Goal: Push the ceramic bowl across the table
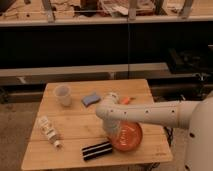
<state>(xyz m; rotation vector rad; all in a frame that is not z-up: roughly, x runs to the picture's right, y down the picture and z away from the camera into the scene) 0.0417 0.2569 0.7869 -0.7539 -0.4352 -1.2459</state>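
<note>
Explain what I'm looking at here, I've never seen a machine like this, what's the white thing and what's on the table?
The white thing is a robot arm reaching in from the right. There is one picture, looking down at a small wooden table from in front. The gripper at the arm's end is down against the left side of an orange-red ceramic bowl near the front edge; nothing appears lifted. Also on the table: a translucent white cup, a blue sponge, a small orange carrot behind the arm, a plastic bottle lying down, and a black striped packet.
</note>
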